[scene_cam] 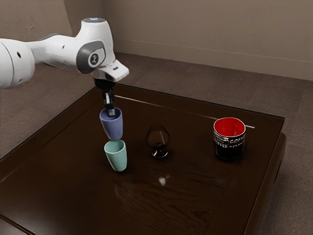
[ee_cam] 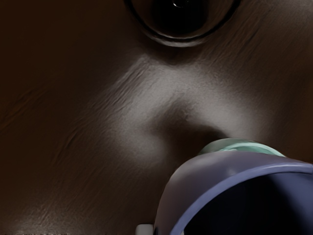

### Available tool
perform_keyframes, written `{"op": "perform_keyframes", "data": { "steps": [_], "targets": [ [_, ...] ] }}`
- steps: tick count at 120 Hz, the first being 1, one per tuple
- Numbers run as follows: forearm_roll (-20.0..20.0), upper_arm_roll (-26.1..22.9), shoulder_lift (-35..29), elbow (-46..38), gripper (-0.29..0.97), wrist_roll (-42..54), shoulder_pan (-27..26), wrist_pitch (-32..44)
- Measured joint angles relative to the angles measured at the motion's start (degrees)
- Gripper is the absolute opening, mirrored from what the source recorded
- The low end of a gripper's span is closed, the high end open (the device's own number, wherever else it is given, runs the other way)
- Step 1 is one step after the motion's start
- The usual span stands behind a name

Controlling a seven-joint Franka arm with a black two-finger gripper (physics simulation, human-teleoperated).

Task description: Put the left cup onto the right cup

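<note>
- Exterior view: gripper (scene_cam: 110,108) clamps purple cup (scene_cam: 112,126) by its rim, just above green cup (scene_cam: 116,155); black mug (scene_cam: 229,138) well apart.
- Wrist view: green cup peeks past purple cup's rim.

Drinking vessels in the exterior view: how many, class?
4: purple cup in the jaws; green cup just beneath; dark glass mid-table; black mug at the exterior view's right.

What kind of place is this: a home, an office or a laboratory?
Probably a simulated living room: a low dark wooden coffee table, carpeted floor and a plain wall with baseboard. A brandy glass stands on it.
</note>
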Motion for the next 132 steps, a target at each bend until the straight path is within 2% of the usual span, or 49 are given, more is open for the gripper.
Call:
{"op": "perform_keyframes", "data": {
  "steps": [71, 101, 120, 132],
  "targets": [
    [-0.3, -0.1, 0.2, -4.6, -0.11, -2.7, -0.9, -1.0],
    [1.7, -0.1, 3.0, -3.8, -0.1, -2.9, -1.7, 1.0],
    [1.9, -0.1, 2.5, -3.8, 0.25, -2.9, -1.8, 1.4],
    [1.9, -0.1, 1.5, -3.8, 0.41, -2.9, -1.8, 1.3]
  ]
}}
